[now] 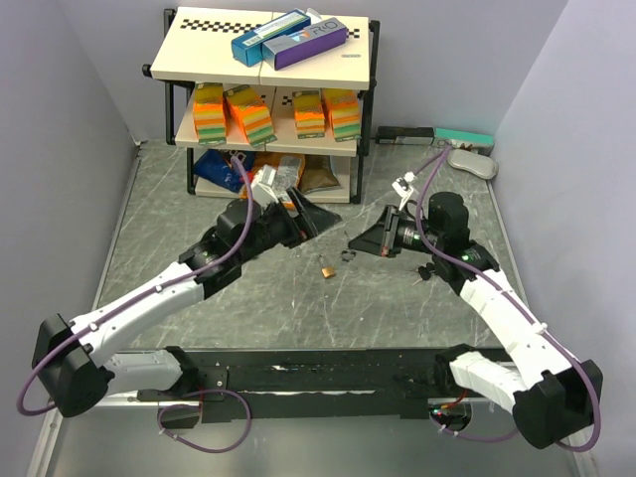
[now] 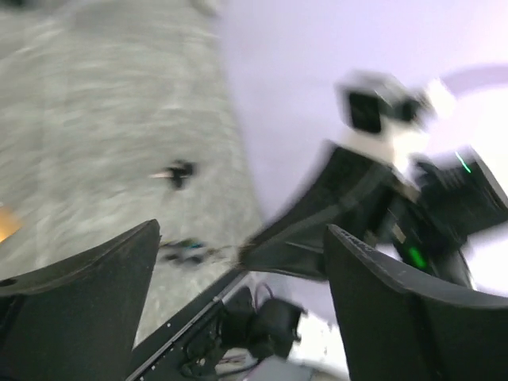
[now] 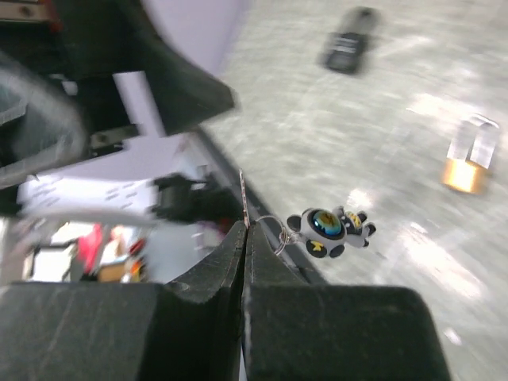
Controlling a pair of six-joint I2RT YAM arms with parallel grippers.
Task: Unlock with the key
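A small brass padlock [image 1: 326, 268] lies on the grey table between the two grippers; in the right wrist view it [image 3: 467, 168] lies at the far right, shackle up. My right gripper [image 1: 360, 241] is shut on a thin key [image 3: 242, 198], whose blade sticks out past the fingertips. A round black-and-white charm [image 3: 329, 226] hangs from the key's ring. My left gripper [image 1: 320, 221] is open and empty, just above and left of the padlock. In the blurred left wrist view its fingers [image 2: 87, 294] frame the right gripper [image 2: 309, 238].
A three-level shelf [image 1: 266, 60] with boxes and orange packs stands at the back, bags on its lowest level. A small black object [image 1: 429, 269] lies by the right arm and also shows in the left wrist view. A grey object [image 1: 471, 162] lies back right.
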